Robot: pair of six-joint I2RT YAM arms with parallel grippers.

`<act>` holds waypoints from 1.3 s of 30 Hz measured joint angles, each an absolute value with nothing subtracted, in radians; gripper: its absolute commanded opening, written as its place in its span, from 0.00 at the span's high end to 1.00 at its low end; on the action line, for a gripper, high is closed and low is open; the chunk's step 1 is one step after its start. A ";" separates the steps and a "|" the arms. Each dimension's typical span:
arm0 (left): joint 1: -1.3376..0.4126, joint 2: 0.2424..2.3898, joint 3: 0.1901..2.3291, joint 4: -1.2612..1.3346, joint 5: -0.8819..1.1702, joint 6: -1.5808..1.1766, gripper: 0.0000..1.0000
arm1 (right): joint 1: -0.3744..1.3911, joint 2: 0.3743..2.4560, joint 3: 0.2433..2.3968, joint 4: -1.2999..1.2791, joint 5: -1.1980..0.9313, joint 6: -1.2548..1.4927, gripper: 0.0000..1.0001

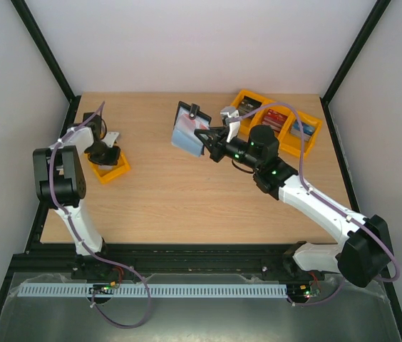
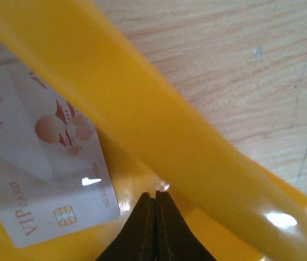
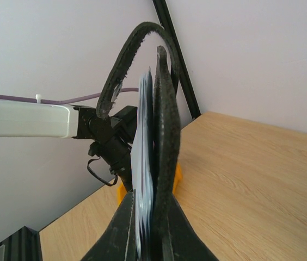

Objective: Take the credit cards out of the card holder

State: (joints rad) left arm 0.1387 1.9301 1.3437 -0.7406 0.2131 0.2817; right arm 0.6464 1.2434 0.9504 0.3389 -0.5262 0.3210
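Card holder (image 1: pixel 187 132) above table middle, pinched by right gripper (image 1: pixel 205 140). Credit cards (image 2: pixel 44 157) lie in yellow tray (image 2: pixel 159 136). Left gripper (image 2: pixel 154 201) pressed together, empty, just beside them. Likely between pulls. Next: left reaches holder, pinches card edge.

The left arm (image 1: pixel 62 178) stands folded by the tabletop's left edge, its forearm reaching toward the far side and its wrist bent down. The left gripper (image 1: pixel 105 152) points downward, fingers pressed together. The right arm (image 1: pixel 315 203) stretches diagonally from the near right corner toward the far middle, with the right gripper (image 1: pixel 204 141) clamped on the card holder (image 1: pixel 187 128).
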 measured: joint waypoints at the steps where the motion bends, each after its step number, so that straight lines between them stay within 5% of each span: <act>1: 0.139 1.932 1.339 -0.724 0.212 0.268 0.96 | 0.646 1.243 0.950 0.337 -0.526 0.321 0.98; 29: 0.123 1.972 1.337 -0.538 -0.245 0.364 0.89 | 0.646 1.195 0.945 0.287 -0.511 0.274 0.98; 39: 0.108 1.893 1.356 -0.600 -0.067 0.382 0.87 | 0.646 1.191 0.937 0.279 -0.505 0.272 0.98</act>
